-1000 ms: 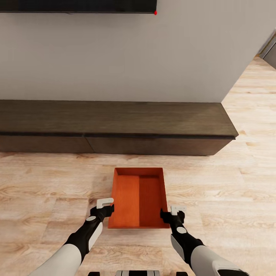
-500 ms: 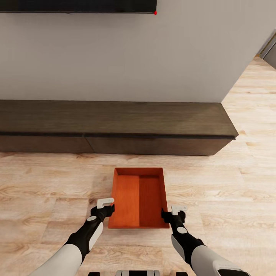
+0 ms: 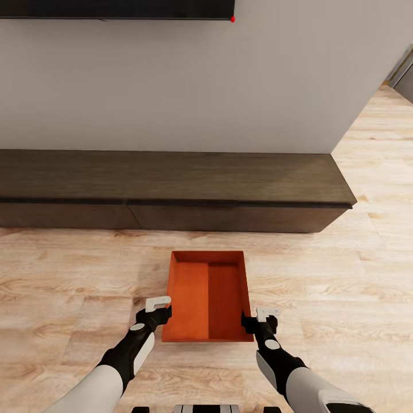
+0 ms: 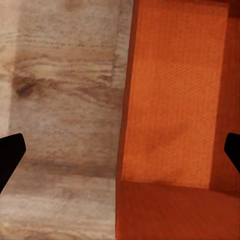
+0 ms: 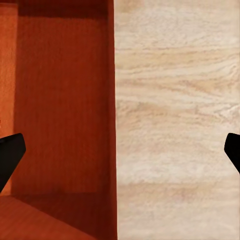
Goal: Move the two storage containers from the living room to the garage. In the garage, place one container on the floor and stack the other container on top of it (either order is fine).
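Observation:
One orange-red storage container [image 3: 207, 295] sits on the light wood-plank floor [image 3: 69, 275] of the living room, just in front of me, with nothing inside it. My left gripper [image 3: 158, 312] is open at its near left corner. In the left wrist view the left gripper [image 4: 120, 152] straddles the container's left wall [image 4: 125, 100], its fingers far apart. My right gripper [image 3: 255, 321] is open at the near right corner. In the right wrist view the right gripper [image 5: 120, 152] straddles the right wall [image 5: 112, 100] the same way. The second container and the garage are out of view.
A long low dark bench [image 3: 172, 178] runs along the pale wall [image 3: 172, 86] behind the container, under a black TV [image 3: 115, 8]. The wood floor carries on past the bench's right end toward a doorway [image 3: 401, 74] at the far right.
A second ago my right gripper shifted very slightly to the right at the container's right wall. Nothing has moved in the last half second.

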Motion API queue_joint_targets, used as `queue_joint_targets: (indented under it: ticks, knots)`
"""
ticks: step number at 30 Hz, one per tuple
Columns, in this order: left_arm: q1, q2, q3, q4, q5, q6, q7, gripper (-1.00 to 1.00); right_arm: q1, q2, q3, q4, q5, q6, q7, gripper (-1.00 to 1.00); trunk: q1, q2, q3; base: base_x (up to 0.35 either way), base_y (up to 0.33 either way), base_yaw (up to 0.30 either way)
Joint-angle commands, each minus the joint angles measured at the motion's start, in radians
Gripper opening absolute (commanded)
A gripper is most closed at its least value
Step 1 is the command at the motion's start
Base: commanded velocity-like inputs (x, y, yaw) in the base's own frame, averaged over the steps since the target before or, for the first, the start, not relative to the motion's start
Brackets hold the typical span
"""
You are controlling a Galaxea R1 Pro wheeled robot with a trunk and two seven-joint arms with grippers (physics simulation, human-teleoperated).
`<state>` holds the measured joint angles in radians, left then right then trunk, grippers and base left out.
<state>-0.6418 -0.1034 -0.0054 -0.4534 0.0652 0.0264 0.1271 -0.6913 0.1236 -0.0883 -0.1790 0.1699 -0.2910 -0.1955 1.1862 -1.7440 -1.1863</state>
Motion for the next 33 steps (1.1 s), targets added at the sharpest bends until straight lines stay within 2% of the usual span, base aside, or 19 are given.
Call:
queue_joint_targets:
  ticks: [1,33]
  knots:
    - [0.000,0.000,-0.001,-0.001,0.007,0.003,0.003,1.00,-0.001,0.001,-0.008,0.001,0.011,-0.003,-0.002,1.00,0.004,-0.007,-0.004,0.000,0.000,0.000]
    - [0.000,0.005,0.000,0.000,0.005,0.004,0.003,1.00,-0.001,0.004,-0.013,0.001,0.010,-0.007,0.001,1.00,0.126,-0.231,-0.104,0.000,0.000,0.000]
